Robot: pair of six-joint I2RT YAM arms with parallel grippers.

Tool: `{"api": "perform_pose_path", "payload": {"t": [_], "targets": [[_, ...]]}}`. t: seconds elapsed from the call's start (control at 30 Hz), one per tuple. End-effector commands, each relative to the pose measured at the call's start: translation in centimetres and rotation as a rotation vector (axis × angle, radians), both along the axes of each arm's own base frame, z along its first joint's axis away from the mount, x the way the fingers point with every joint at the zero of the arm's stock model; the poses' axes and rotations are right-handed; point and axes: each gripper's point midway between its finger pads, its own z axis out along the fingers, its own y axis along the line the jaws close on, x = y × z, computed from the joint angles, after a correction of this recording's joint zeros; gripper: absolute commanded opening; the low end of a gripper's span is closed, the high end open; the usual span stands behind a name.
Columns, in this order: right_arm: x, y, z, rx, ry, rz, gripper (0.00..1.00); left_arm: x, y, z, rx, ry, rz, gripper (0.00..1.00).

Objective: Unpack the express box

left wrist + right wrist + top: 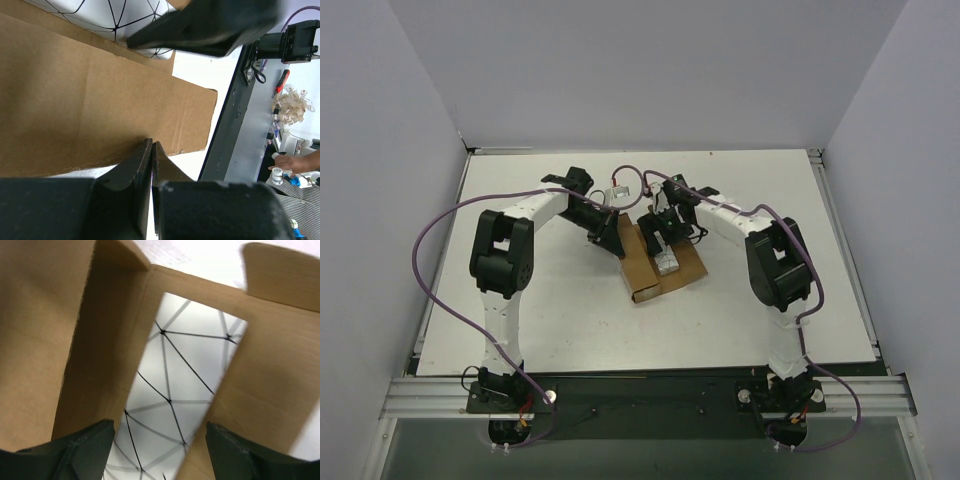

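The express box [642, 278] lies open mid-table, its brown flaps spread flat. A white packet with black lines [667, 262] lies inside it. My right gripper [661, 243] hangs open right above the box opening. In the right wrist view its fingers [82, 450] straddle the packet [172, 390] between the box walls [107, 355]. My left gripper [616, 243] is shut and empty, with its tips [151, 146] resting on the box's left flap [75, 110]. The packet [112, 15] and a right finger [210, 22] show beyond it.
A small pale part of the arm sits above the white table [550, 300] behind the left gripper. Purple cables [430, 235] loop over both arms. White walls enclose three sides. Beyond the table's edge, a person's hand [290, 162] and clutter show in the left wrist view.
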Motion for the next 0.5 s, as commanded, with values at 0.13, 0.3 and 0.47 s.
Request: {"api": "perform_pose_path", "payload": {"t": [0.13, 0.3, 0.47], "targets": [[-1.5, -0.7, -2.0, -0.107, 0.014, 0.02, 0.63, 1.1, -0.3, 0.8, -0.005, -0.066, -0.005, 0.13], [0.3, -4.0, 1.1, -0.169, -0.102, -0.036, 0.44, 1.2, -0.2, 0.7, 0.003, -0.074, -0.006, 0.13], [0.3, -8.3, 4.0, -0.18, -0.161, -0.096, 0.41, 1.5, 0.3, 0.3, 0.023, -0.075, -0.005, 0.13]]}}
